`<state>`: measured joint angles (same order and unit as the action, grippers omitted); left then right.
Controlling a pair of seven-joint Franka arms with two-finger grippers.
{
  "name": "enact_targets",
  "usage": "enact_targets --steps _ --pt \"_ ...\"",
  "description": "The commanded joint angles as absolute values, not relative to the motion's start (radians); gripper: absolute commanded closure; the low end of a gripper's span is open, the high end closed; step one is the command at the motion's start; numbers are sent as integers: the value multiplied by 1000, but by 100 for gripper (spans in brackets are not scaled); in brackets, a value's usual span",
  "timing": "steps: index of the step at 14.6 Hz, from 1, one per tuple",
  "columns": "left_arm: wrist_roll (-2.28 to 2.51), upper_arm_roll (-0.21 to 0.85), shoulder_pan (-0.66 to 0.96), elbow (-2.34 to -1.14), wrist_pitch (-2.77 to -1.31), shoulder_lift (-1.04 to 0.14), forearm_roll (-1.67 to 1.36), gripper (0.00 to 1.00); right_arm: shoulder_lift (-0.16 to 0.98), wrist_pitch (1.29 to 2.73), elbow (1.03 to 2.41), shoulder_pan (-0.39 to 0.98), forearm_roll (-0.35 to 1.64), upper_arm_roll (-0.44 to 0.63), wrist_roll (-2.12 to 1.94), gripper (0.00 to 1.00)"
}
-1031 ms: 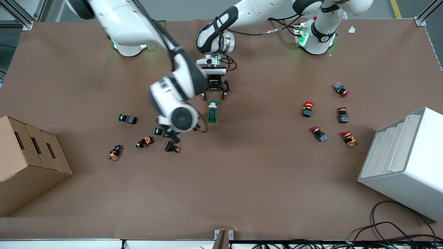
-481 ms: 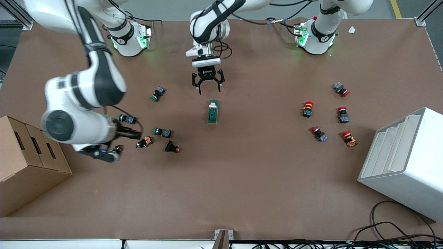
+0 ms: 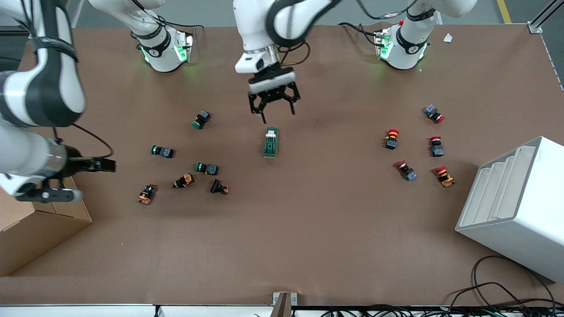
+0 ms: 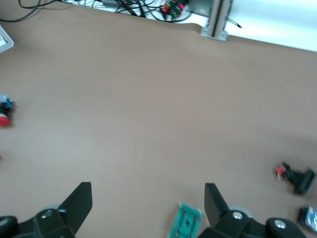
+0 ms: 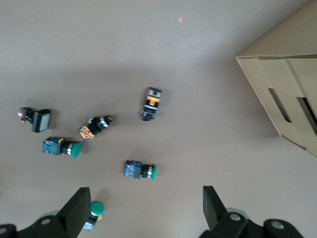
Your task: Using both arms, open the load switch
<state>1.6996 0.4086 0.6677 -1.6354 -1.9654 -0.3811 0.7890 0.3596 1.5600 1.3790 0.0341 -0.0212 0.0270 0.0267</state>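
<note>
Matt brown covering on the tabletop (image 3: 308, 229), smooth, cloth or paper. Glossy white plastic shells on the arms (image 3: 39, 88). Matt cardboard box (image 3: 26, 233) at one edge, smooth white plastic rack (image 3: 520, 207) at the other.

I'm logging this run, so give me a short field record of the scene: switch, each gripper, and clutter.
load switch: lies flat mid-table, cream lever end toward the robots' bases, untouched
left gripper: open, over bare table just short of the switch's lever end
right gripper: open, over the table by the cardboard box, away from the switch
green-capped buttons: toward the right arm's end
red-capped buttons: toward the left arm's end
</note>
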Motion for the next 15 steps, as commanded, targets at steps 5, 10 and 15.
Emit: enact_targets --steps 5,10,15 --pt "1057 419 335 -1488 -1803 -276 480 0 285 1525 1411 -31 -23 2 -18 0" --pt "732 416 111 -1445 -1695 -203 309 0 291 1522 1364 -29 -25 -3 -20 0" --pt "338 355 -58 -1471 -1636 -88 156 0 291 1401 1279 -31 -26 -3 -20 0"
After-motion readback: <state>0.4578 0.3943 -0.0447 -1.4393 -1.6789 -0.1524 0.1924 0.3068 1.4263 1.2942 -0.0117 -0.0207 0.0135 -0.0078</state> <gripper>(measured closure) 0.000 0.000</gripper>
